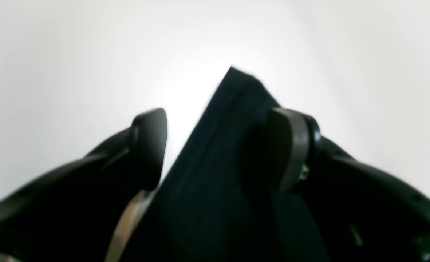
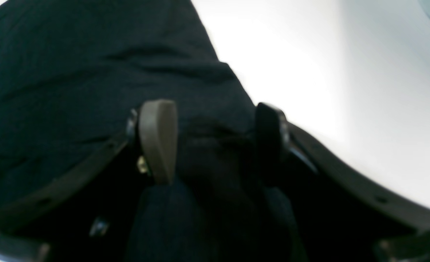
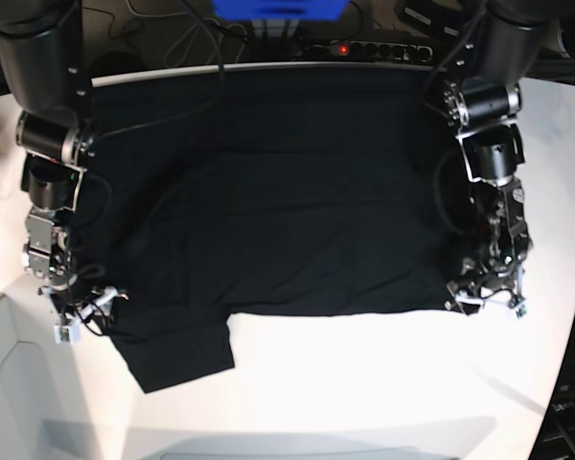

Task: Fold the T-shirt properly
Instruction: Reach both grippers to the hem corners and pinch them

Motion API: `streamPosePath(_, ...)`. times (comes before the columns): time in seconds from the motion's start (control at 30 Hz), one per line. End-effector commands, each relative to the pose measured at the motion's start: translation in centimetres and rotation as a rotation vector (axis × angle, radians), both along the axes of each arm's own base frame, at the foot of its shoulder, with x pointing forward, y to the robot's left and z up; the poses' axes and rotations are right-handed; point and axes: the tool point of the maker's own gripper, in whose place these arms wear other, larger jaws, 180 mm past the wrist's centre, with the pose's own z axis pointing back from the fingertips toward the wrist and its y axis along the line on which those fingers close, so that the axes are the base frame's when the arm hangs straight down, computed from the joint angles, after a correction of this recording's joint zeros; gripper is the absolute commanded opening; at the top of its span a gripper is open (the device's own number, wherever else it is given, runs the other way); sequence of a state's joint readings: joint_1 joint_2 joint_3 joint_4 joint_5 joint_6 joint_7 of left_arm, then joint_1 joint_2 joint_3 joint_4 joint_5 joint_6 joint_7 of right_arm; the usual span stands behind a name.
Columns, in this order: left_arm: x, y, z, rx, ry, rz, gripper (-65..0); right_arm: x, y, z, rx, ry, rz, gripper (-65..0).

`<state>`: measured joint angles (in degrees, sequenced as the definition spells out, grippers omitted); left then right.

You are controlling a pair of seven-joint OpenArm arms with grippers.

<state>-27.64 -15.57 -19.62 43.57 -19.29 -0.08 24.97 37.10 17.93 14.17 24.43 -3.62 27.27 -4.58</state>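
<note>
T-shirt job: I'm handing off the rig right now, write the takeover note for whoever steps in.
Left gripper: jaws apart, a corner of the T-shirt between them, not clamped.
Right gripper: jaws apart, bunched cloth between them, not clamped.
T-shirt: spread plain side up across the white table; one sleeve sticks out at the near edge beside the right gripper.
Done: no neat fold visible.
Left: folding the sleeve in, then the body.

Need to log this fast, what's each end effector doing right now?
Left end effector: open, a T-shirt corner between its fingers, not clamped.
Right end effector: open, shirt fabric bunched between its fingers.
</note>
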Motion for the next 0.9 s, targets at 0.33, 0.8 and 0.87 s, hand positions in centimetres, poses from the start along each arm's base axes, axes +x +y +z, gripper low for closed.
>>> streamPosePath(0.33,2.4,-0.7,1.6,0.137,-0.060,-0.083,-23.8,0.3,-0.9,1.0,-0.004,-0.039,-0.017,-30.3)
streamPosePath(0.8,0.4,-0.4,-2.2,0.116,0.028,-0.068,-34.1,0.5,-1.2,1.7,-0.008,-0.067,-0.023,-30.3)
streamPosePath(0.87,0.3,-0.4,-2.4,0.115,0.033,-0.069,-41.9,1.1,-1.2,2.7,-0.022,-0.091,-0.017,-30.3)
